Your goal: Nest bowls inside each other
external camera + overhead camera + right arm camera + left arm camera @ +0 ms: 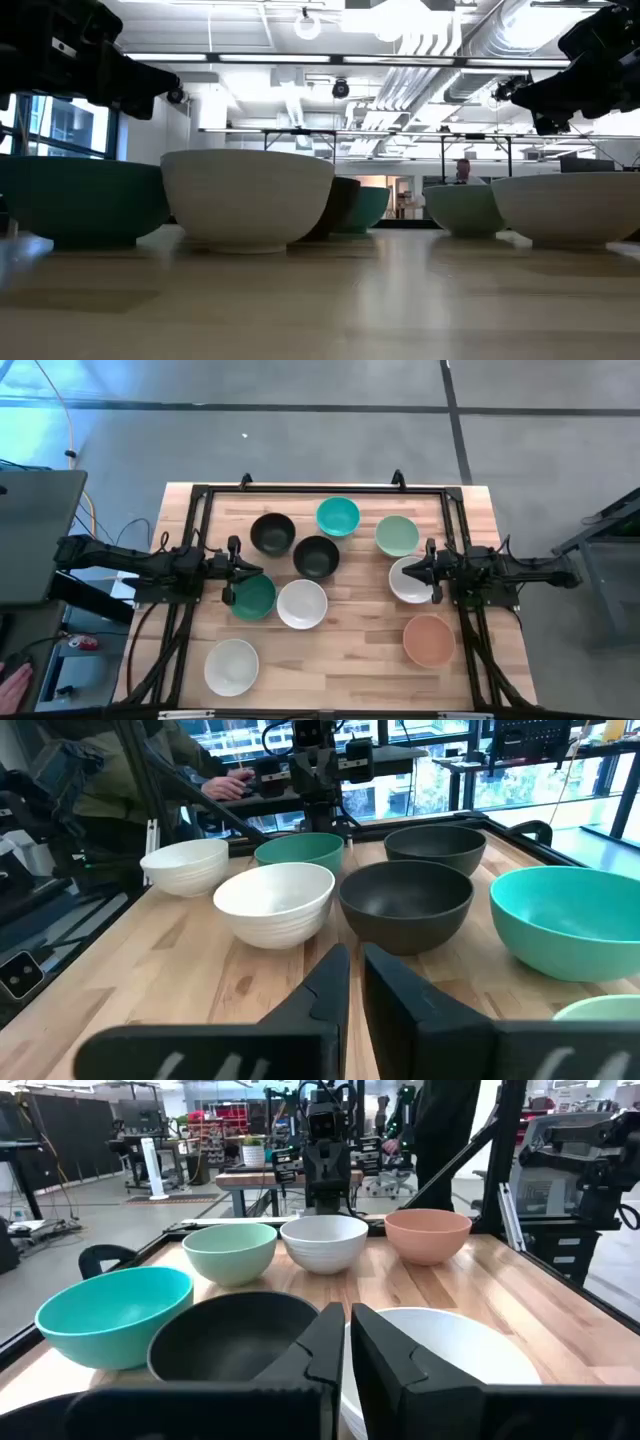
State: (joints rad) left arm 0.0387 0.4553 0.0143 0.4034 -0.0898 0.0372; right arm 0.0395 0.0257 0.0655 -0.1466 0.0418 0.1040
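Observation:
Nine small bowls stand apart on their bases on the wooden table. In the high view they are two black bowls (272, 533) (316, 557), a teal bowl (338, 517), a mint bowl (397, 535), a dark green bowl (252, 598), three white bowls (301, 604) (412, 580) (231, 666) and a salmon bowl (429, 639). My left gripper (243, 572) (348, 1345) hovers shut beside the dark green bowl's far rim. My right gripper (424, 568) (357, 980) hovers shut over the right-hand white bowl. The low view shows both arms well above the bowls.
A dark metal frame (300, 490) runs round the table's far and side edges. Bare wood lies along the near edge between the near-left white bowl and the salmon bowl. A person sits at a bench (215, 785) beyond the table's left side.

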